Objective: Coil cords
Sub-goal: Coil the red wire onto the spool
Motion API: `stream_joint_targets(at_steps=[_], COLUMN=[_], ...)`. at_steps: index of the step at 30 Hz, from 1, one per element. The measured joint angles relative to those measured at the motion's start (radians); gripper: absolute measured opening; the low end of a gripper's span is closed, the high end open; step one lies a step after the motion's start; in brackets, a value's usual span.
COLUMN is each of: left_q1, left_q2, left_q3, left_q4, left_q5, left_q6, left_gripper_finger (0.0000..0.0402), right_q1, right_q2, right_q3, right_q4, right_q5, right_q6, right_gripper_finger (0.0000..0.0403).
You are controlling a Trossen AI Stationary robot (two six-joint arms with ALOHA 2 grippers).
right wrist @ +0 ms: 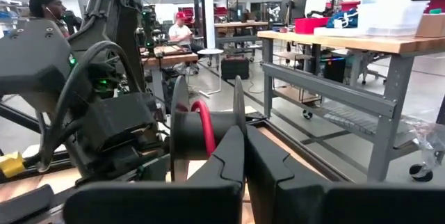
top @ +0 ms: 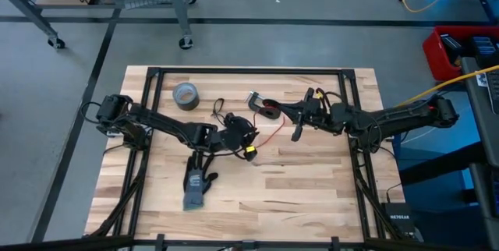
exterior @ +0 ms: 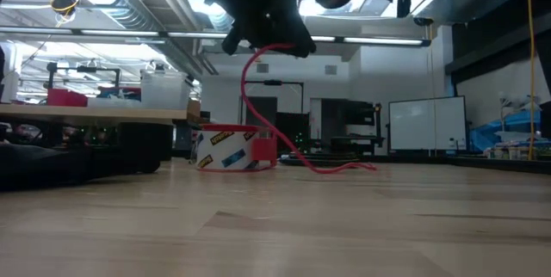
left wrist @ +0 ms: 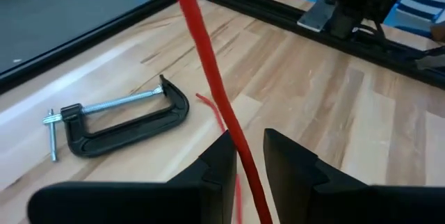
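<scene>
Wooden table [top: 312, 189] is hosting the coiling: left gripper [left wrist: 247, 156], part open, has the red cord [left wrist: 208, 64] running between its fingers, probably to loop it; right gripper [right wrist: 245, 156], pressed together, is holding up the spool of red cord.

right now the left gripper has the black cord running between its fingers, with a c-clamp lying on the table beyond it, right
Not quite: the cord between the left gripper's fingers is red, not black, as the left wrist view shows. The C-clamp does lie on the table beyond it.
</scene>
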State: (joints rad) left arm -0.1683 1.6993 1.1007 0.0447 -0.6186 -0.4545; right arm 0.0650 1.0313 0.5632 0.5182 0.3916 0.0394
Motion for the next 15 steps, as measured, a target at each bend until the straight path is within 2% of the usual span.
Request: stream_joint_targets(at_steps=[6,15], left_q1=[0.009,0.009], left_q2=[0.000,0.000], left_q3=[0.000,0.000], left_q4=[-0.076,-0.086], left_q5=[-0.022,-0.022], left_q6=[-0.014,-0.015], left_gripper_finger=[0.0065,0.0065], right_q1=[0.000,0.000], right_q2=[-0.040,-0.121], right_q3=[0.000,0.000], right_q4=[-0.055,-0.175], right_q5=[0.000,0.001], right_q6=[-0.022,-0.023], right_gripper_finger=[0.0005,0.0005])
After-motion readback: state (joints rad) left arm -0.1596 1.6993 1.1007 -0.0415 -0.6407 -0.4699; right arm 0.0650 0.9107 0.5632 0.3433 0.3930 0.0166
